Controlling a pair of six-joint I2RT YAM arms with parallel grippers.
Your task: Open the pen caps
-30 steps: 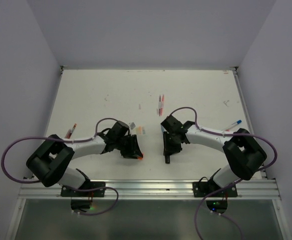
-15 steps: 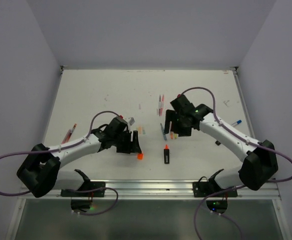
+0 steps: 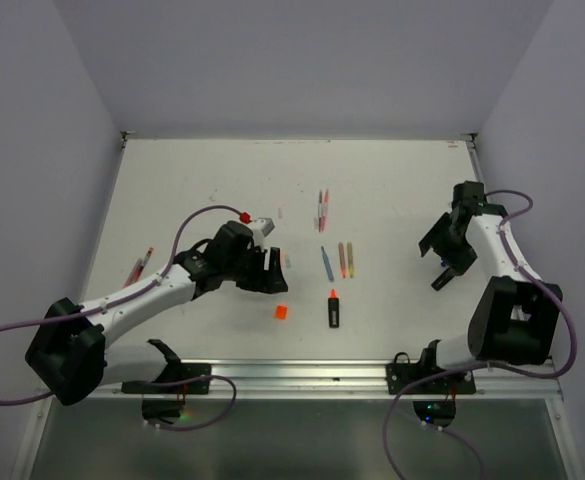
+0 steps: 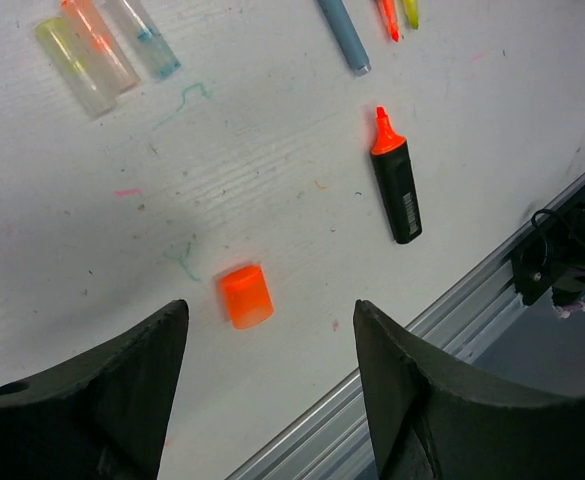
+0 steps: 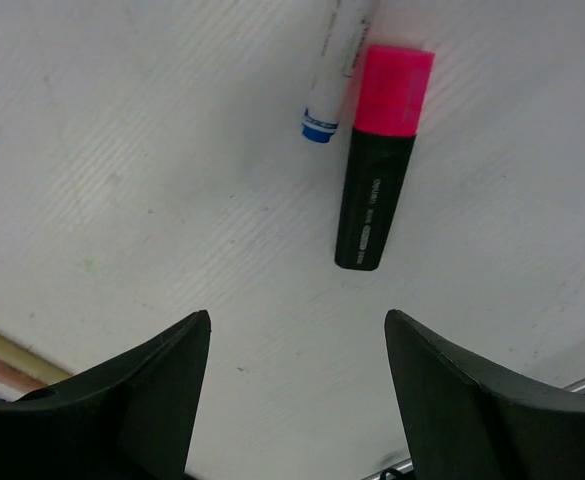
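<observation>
The orange cap (image 4: pixel 245 296) is laid flat. The pink cap (image 5: pixel 399 88) is pointed up its view. Left gripper (image 4: pixel 268 342) and right gripper (image 5: pixel 297 320) are held wide.

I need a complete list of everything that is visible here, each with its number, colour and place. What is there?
table: 1, white, under everything
orange cap: 1, orange, loose, front centre
open highlighter: 1, black with orange tip, right of that cap
clear caps: 3, tinted yellow, orange, blue, side by side, loose
thin pens: 3, blue, orange, yellow, behind the open highlighter
capped highlighter: 1, black, pink cap on, below the right gripper
white pen: 1, blue cap on, beside the pink cap
far pens: 2, red and white, table middle
edge pens: count unclear, reddish, left edge
left gripper: 1, black, open, near the orange cap
right gripper: 1, black, open, at the right
</observation>
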